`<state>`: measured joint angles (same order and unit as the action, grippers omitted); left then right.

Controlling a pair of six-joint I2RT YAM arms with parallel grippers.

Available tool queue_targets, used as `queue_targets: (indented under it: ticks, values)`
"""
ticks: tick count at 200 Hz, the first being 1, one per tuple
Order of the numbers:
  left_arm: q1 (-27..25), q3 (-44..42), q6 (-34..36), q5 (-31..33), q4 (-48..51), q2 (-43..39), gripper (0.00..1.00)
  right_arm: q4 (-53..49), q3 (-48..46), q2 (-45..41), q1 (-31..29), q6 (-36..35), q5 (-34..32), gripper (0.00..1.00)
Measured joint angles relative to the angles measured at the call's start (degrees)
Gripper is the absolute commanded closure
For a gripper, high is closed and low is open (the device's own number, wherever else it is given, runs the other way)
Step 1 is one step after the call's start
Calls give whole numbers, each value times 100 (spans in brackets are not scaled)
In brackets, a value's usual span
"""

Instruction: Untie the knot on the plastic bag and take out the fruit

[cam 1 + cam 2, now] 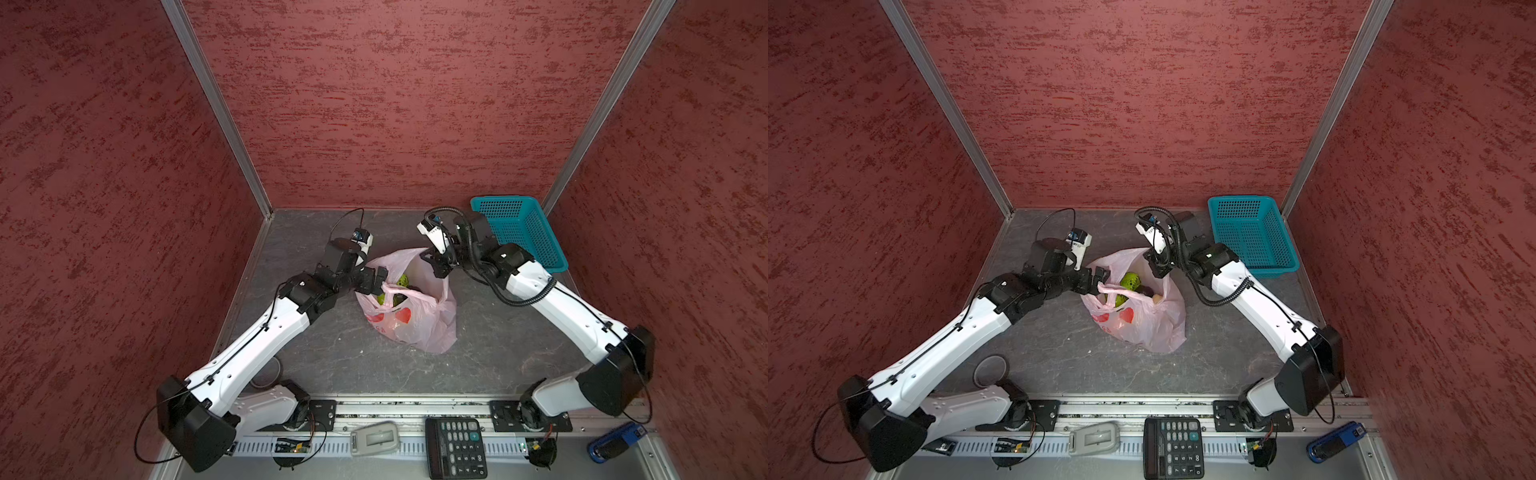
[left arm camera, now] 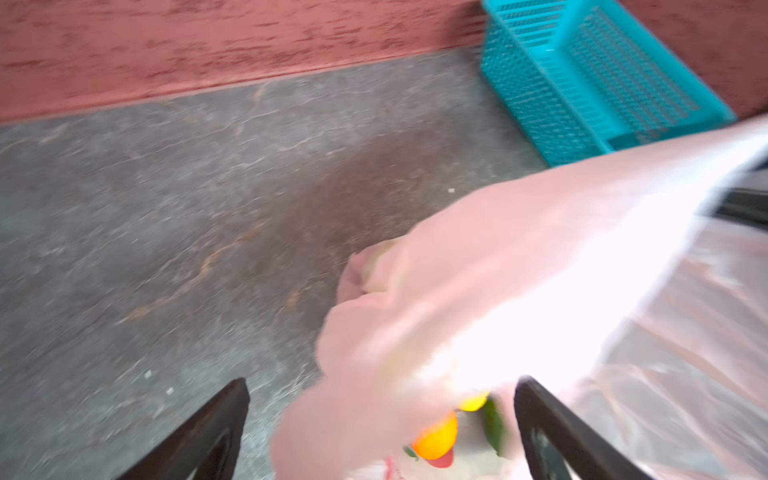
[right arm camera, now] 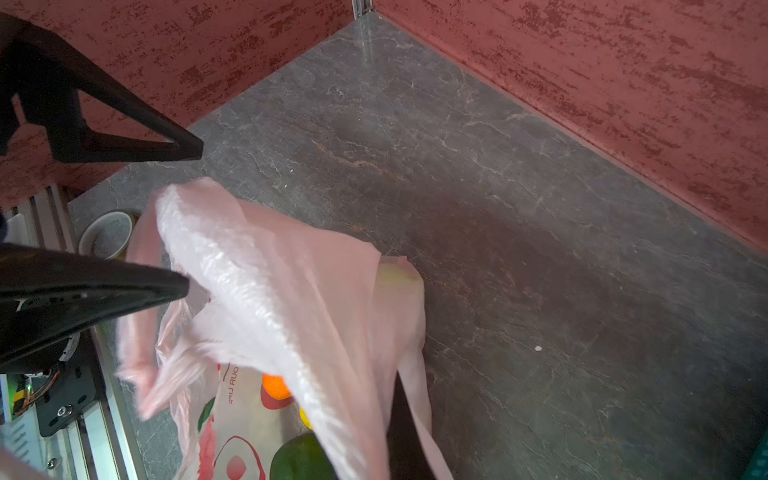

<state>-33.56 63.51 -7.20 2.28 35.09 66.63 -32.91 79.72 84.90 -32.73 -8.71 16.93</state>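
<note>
the plastic bag is a thin, translucent pale pink with red printed blobs and red lettering, and the fruit in it shows bumpy bright green beside an orange piece, a yellow piece, a dark green piece and a cream piece. the table is dark grey with pale veins and rusty brown streaks, and the walls are brick red mottled with darker red dashes. at the table's far right corner the basket is teal with a fine grid of holes, and beyond the near edge the calculator is black with grey keys and one teal key.
</note>
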Motion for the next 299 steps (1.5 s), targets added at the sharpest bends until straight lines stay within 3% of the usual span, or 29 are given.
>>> queue_targets:
  ticks: [94,180,218,272,299]
  values:
    - [-39,321,643,-669,109,260,1,20,4,42,0,-35,151,100]
    - [-201,433,1451,9,-267,1241,1,66,4,42,0,-33,426,100]
    - [83,352,1491,-63,-509,1482,28,103,4,39,0,-35,483,100]
    - [251,352,1357,-354,-597,1661,100,214,-120,39,0,-35,455,100]
    - [286,352,1167,-437,-549,1626,100,299,-170,50,-4,-55,306,100]
